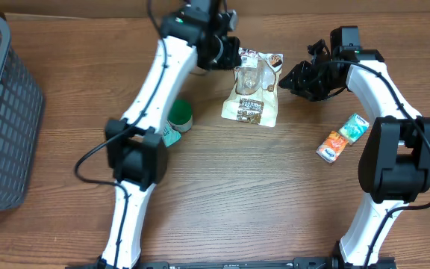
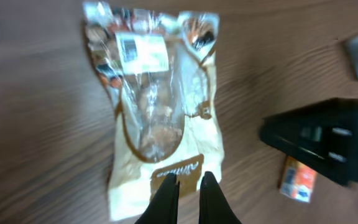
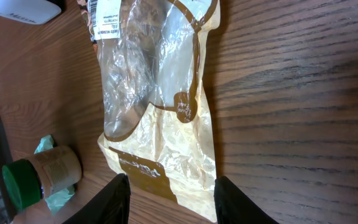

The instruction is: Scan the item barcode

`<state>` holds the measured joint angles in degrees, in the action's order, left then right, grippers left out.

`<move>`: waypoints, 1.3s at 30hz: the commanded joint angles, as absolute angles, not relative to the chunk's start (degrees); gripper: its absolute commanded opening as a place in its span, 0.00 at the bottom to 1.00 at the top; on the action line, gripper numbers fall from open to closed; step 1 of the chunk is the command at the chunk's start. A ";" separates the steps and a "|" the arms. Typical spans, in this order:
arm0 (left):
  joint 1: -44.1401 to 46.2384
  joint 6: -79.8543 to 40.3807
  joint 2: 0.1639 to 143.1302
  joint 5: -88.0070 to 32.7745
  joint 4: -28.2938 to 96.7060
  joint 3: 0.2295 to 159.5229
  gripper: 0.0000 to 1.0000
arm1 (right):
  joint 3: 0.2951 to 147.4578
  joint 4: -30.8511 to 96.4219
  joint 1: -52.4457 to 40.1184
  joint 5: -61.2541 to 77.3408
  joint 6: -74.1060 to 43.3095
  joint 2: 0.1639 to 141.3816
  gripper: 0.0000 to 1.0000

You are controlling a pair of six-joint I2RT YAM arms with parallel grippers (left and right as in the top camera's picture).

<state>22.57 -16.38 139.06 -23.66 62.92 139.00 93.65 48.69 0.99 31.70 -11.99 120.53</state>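
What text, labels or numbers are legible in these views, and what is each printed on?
Nothing can be quoted with confidence.
Print on the white barcode sticker of the clear and cream plastic snack bag: too blurred to read.
Cursive word on the bag's brown label panel: too blurred to read.
Label on the brown jar with green lid: too small to read.
Print on the orange and teal packet: too small to read.
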 commanded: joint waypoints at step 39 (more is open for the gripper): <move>28.86 -26.17 150.65 -17.21 66.13 131.41 0.04 | 93.71 41.67 0.89 36.36 -2.42 130.91 0.53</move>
<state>28.53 -25.43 148.94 -17.10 66.08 133.19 93.65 43.00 0.99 34.06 -5.98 129.16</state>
